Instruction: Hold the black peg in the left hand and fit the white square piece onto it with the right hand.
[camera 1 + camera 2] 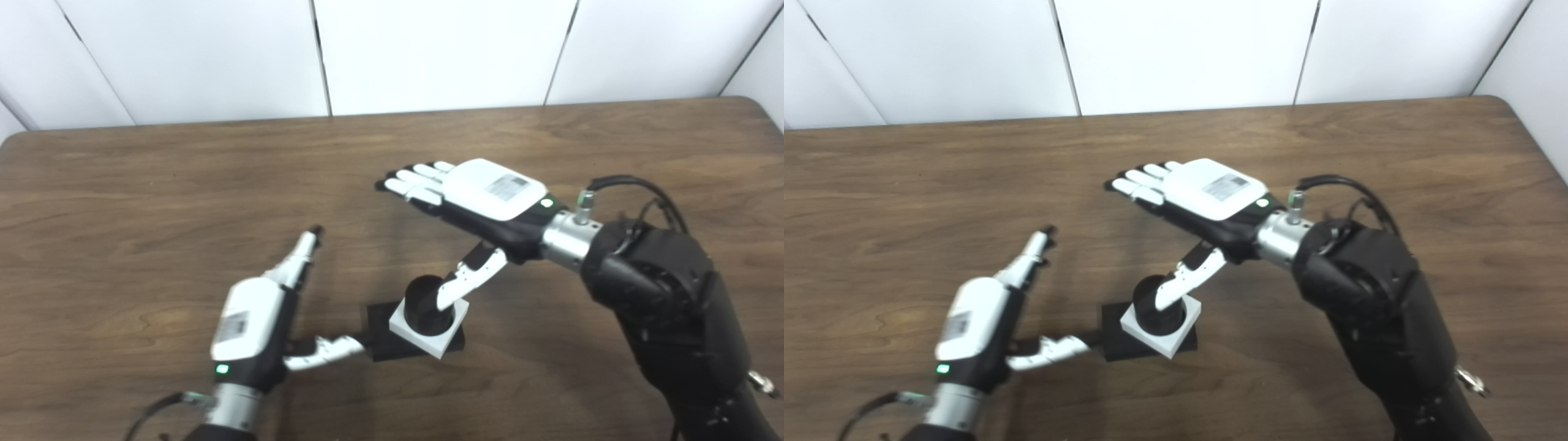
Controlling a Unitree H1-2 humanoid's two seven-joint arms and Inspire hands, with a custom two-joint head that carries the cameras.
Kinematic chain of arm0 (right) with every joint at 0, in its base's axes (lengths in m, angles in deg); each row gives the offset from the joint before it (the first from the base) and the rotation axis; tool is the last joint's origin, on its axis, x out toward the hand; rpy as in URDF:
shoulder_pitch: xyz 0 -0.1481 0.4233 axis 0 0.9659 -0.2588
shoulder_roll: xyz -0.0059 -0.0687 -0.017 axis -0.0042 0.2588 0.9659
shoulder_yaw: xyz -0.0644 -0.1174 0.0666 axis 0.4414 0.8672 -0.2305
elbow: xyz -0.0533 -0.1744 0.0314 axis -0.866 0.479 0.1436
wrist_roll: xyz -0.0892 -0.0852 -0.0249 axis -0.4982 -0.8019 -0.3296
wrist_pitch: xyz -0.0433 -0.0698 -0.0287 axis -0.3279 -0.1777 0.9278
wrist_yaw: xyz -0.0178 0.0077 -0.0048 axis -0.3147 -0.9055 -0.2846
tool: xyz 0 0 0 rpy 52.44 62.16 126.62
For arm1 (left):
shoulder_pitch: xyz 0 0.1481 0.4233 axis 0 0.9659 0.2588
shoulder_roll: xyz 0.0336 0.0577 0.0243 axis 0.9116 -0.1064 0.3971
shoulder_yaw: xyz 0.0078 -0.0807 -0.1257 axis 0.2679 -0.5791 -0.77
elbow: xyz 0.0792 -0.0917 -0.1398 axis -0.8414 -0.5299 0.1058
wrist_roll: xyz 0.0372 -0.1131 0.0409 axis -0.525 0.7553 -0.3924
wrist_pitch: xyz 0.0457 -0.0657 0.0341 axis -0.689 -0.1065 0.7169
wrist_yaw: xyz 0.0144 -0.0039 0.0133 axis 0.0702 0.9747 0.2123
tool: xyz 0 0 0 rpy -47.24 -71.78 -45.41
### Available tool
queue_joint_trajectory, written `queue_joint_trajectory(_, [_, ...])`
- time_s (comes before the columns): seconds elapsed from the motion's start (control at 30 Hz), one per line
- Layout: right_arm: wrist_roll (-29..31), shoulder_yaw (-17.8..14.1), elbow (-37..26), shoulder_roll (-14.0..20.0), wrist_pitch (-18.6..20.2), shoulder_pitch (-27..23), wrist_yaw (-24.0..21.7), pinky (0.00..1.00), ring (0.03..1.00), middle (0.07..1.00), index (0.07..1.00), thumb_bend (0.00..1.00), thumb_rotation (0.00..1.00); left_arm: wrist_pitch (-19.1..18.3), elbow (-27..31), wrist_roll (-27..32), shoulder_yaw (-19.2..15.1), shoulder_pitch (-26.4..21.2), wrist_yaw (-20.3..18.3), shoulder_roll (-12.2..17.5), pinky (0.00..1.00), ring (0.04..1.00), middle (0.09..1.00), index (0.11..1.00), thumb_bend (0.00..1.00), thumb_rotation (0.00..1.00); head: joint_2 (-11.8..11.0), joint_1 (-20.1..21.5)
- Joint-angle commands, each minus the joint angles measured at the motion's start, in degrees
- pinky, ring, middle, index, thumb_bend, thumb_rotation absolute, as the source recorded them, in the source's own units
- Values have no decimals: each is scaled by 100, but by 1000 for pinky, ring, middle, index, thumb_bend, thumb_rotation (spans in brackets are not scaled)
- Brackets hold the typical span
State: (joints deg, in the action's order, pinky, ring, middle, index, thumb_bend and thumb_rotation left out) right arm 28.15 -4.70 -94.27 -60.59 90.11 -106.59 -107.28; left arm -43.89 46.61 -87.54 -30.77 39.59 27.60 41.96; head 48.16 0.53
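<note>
Here, 2 spread hands flank a peg assembly on the brown wood-grain table [184, 184].

The right hand [484, 196] hovers flat, palm down, fingers extended and grasping nothing, its thumb tip resting at the peg. The left hand [257, 318] is likewise released, fingers straight, thumb touching the base's edge. The black cylindrical peg on its flat square base [422, 297] stands upright, with the white square piece [429, 331] seated around it, slightly tilted.
</note>
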Motion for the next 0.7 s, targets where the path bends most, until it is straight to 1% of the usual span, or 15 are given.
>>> queue_joint_trajectory(0.0, [470,-365,-107,31,525,31,147,1000,1000,1000,1000,850,907,3,276,778,-244,21,88,-183,710,851,923,1000,1000,715,6,8])
queue_joint_trajectory(0.03, [611,-464,-129,28,708,81,175,1000,1000,1000,1000,834,937,13,295,1040,-338,26,118,-196,776,875,926,1000,1000,715,6,8])
queue_joint_trajectory(0.07, [892,-696,-155,6,935,226,270,1000,1000,1000,1000,826,952,71,288,1585,-519,35,184,-241,811,887,928,1000,1000,715,1,25])
queue_joint_trajectory(0.1, [1079,-880,-171,18,1077,366,364,928,1000,1000,1000,765,981,124,266,2028,-674,47,236,-265,891,910,930,990,1000,714,-1,33])
queue_joint_trajectory(0.13, [1202,-986,-180,33,1164,457,436,884,1000,1000,1000,732,991,165,246,2323,-777,54,266,-272,918,919,929,986,1000,735,-6,40])
queue_joint_trajectory(0.17, [1370,-1136,-177,46,1235,584,551,860,1000,1000,1000,715,995,220,217,2606,-903,68,323,-275,933,923,929,984,1000,746,-11,40])
queue_joint_trajectory(0.2, [1562,-1334,-163,0,1326,727,657,849,987,1000,1000,689,999,243,187,2866,-1029,70,348,-246,890,904,914,971,1000,791,-11,54])
queue_joint_trajectory(0.23, [1714,-1466,-152,-31,1388,823,741,888,984,1000,1000,680,1000,256,168,3046,-1109,71,367,-221,859,892,907,968,987,823,-11,54])
queue_joint_trajectory(0.27, [1866,-1627,-124,-100,1424,930,830,909,983,1000,1000,675,1000,207,154,3276,-1210,67,382,-214,842,885,903,967,980,839,-19,62])
queue_joint_trajectory(0.33, [2226,-1932,-47,-265,1442,1109,1011,946,990,1000,1000,669,1000,133,124,3459,-1357,72,431,-167,844,868,888,962,956,859,-27,83])
queue_joint_trajectory(0.4, [2616,-2320,26,-589,1443,1330,1242,978,998,1000,1000,655,1000,53,85,3756,-1529,81,482,-159,821,851,878,961,916,941,-47,154])
queue_joint_trajectory(0.47, [2969,-2665,53,-1042,1444,1569,1553,995,1000,1000,1000,620,1000,-57,22,4275,-1718,87,552,-259,827,863,883,948,880,982,-40,209])
queue_joint_trajectory(0.53, [3181,-2755,13,-1317,1438,1842,1896,999,1000,1000,1000,606,1000,-1,-125,4670,-1832,83,590,-311,831,870,882,931,846,995,-43,252])
queue_joint_trajectory(0.6, [3223,-2659,-74,-1465,1397,2191,2233,1000,1000,1000,996,572,1000,81,-258,4907,-1869,105,611,-315,857,892,904,941,771,1000,-47,361])
queue_joint_trajectory(0.67, [3273,-2528,-109,-1533,1282,2498,2490,1000,1000,1000,992,564,1000,127,-323,5061,-1855,151,624,-311,879,908,916,943,724,1000,-39,400])
